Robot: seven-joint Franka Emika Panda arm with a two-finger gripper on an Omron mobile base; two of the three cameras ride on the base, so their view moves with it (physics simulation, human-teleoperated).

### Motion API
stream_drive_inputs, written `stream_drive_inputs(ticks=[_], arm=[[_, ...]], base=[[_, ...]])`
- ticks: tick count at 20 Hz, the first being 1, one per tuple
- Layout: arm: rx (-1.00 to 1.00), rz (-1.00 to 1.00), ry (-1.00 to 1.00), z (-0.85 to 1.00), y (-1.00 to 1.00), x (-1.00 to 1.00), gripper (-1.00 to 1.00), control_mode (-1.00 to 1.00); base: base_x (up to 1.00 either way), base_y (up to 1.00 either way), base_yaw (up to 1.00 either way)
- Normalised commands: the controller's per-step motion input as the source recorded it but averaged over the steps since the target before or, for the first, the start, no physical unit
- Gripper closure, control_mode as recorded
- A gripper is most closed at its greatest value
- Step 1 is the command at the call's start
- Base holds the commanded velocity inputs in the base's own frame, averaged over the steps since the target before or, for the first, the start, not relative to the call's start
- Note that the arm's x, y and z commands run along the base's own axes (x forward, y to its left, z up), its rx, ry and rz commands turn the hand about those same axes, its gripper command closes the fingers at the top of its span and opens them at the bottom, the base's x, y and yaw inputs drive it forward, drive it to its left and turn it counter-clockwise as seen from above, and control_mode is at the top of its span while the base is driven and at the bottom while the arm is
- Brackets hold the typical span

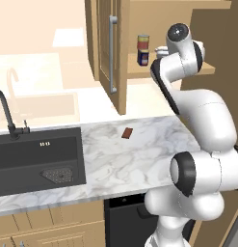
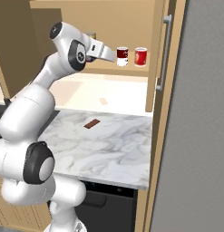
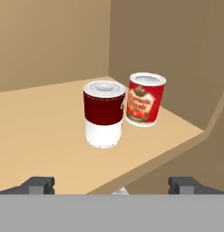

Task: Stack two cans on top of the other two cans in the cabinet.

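Note:
On the cabinet shelf (image 3: 41,122) a dark red and white can (image 3: 103,113) stands upright, and a bright red can (image 3: 145,99) with a white rim sits just behind and to its right. My gripper (image 3: 113,186) is open at the shelf's front edge, short of both cans, with nothing between its fingertips. From the right, the gripper (image 2: 112,56) points at the dark red and white can (image 2: 122,56), with the bright red can (image 2: 140,56) beyond it. Further left on the shelf, a can with a grey top (image 1: 143,41) is stacked on the dark blue can (image 1: 143,58).
The cabinet door (image 1: 107,72) stands open with a long grey handle (image 1: 112,53). Below is a marble counter (image 1: 139,159) with a small brown bar (image 1: 126,132). A dark sink (image 1: 38,159) and black faucet (image 1: 5,111) are at the left. A tall grey panel (image 2: 199,136) is at the right.

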Motion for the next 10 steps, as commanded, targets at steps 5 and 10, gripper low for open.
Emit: stream_drive_inputs(ticks=[5,10], arm=[[0.0,0.0,0.01,-0.1,-0.04,0.27,-1.0,-1.0],[0.0,0.0,0.0,-0.07,-0.1,0.24,-1.0,-1.0]], base=[[0.0,0.0,0.0],[0.0,0.0,0.0]])
